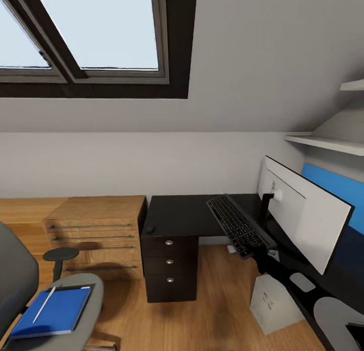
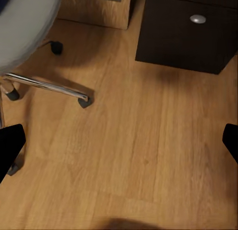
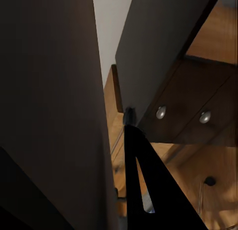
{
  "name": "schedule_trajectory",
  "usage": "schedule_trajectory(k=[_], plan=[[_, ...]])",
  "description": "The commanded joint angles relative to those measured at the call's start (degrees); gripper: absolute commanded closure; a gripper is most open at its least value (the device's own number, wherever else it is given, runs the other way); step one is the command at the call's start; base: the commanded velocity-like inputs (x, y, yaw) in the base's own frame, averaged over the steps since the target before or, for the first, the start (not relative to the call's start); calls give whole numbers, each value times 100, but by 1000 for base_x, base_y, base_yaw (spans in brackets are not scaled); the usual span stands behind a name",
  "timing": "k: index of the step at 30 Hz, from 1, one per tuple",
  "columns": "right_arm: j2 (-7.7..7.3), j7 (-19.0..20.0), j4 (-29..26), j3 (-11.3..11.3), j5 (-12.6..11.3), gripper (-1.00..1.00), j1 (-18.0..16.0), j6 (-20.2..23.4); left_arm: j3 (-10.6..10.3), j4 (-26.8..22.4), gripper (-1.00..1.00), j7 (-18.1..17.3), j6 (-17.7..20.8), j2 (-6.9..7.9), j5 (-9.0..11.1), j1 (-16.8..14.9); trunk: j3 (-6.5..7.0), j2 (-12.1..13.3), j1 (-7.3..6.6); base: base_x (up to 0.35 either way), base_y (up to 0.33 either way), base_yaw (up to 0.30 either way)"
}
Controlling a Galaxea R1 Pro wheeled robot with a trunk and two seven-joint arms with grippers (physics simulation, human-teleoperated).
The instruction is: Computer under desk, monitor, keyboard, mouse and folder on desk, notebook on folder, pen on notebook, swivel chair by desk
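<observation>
Head view: The desk [image 1: 177, 214] has a glossy black top, with a black drawer unit [image 1: 169, 267] of three drawers beneath its left section. The monitor [image 1: 303, 219] stands on the right section with its white back facing the camera, in front of a blue back panel [image 1: 333, 186]. The keyboard [image 1: 238, 225] is tilted, its far end over the desk top and its near end raised and overhanging the desk edge, just beside the monitor stand. The right claw appears to be at that near end, but the grip itself cannot be resolved here. The mouse [image 1: 150, 229] lies on the desk near its left front corner. The computer [image 1: 273, 303] stands on the wooden floor [image 1: 212, 310] below the desk's right section. At lower left, the swivel chair [image 1: 76, 310] carries the blue folder [image 1: 53, 310] on its seat, with the pen [image 1: 44, 304] lying on top. A low wooden chest of drawers [image 1: 96, 229] stands left of the drawer unit.

Left wrist view: The left claw [image 2: 119, 145] is wide open and holds nothing; its two black fingertips [image 2: 10, 145] sit at opposite frame edges above bare floor. The chair's chrome base and castors and the drawer unit are near.

Right wrist view: A black finger [image 3: 153, 190] of the right claw lies against a dark flat surface; its opening cannot be determined.
</observation>
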Motion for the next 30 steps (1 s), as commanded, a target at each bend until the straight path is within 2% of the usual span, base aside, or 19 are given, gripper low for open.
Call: schedule_trajectory(k=[1, 7, 18, 27, 30], plan=[[2, 5, 1, -62, -2, 100, -6, 50, -8, 2, -100, 20, -15, -1, 8, -4, -9, -7, 1, 93, -96, -250], [0, -1, 1, -62, 4, 100, -5, 50, -8, 1, -100, 20, -9, -7, 8, -3, -9, -7, 1, 147, -154, -91], [18, -3, 9, -55, 12, 100, -1, 23, -8, 2, -100, 20, -18, -18, 3, -6, -9, -7, 1, 73, -38, -4], [124, -100, 103, -46, 9, 100, 1, -514, -8, 2, -100, 19, -21, -19, 1, -5, -9, -7, 1, 137, -54, 0], [209, -328, 114, -52, -6, 100, -3, -693, -8, 2, -100, 16, -21, -19, 0, -6, -9, -7, 1, 58, -24, 0]])
